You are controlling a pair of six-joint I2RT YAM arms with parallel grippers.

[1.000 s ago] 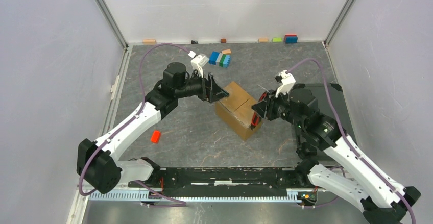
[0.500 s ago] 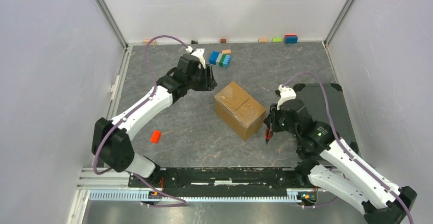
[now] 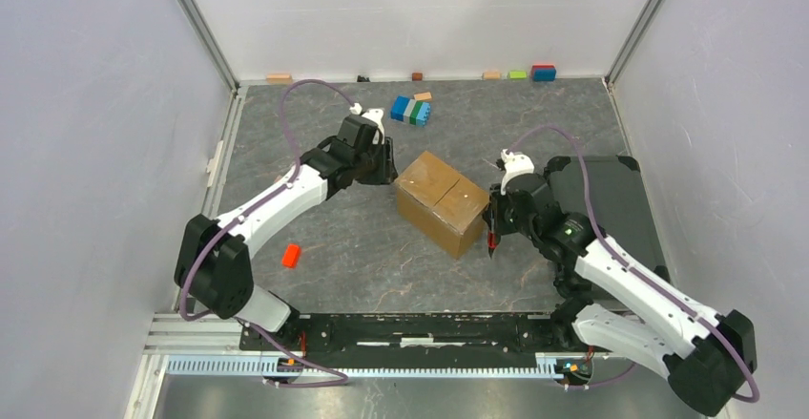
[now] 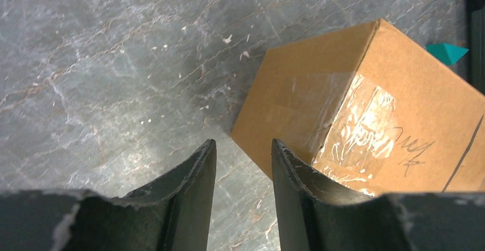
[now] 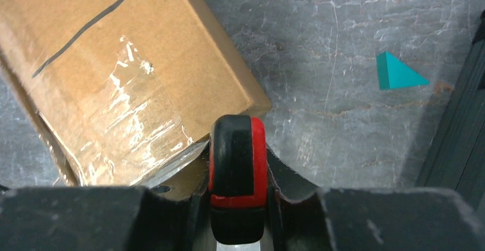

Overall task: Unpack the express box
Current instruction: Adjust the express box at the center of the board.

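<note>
Mid-table, the taped express box [image 3: 442, 202] lies closed; left claw [image 4: 243, 148] narrowly parted, right claw [image 3: 493, 220] clamping red tool [image 5: 237, 159].

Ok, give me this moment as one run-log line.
express box: closed, taped | left fingers: apart, empty, beside box corner | right fingers: shut on red and black tool, near box edge

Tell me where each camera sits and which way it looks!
Top: high behind the arms, looking down at the table; shows the left arm, right arm and box.
Left wrist: on the left arm, looking down past its open left gripper at the box.
Right wrist: on the right arm, looking down past the right gripper, shut on a red tool, at the box.
Shared: both wrist views show the box and a teal wedge.
</note>
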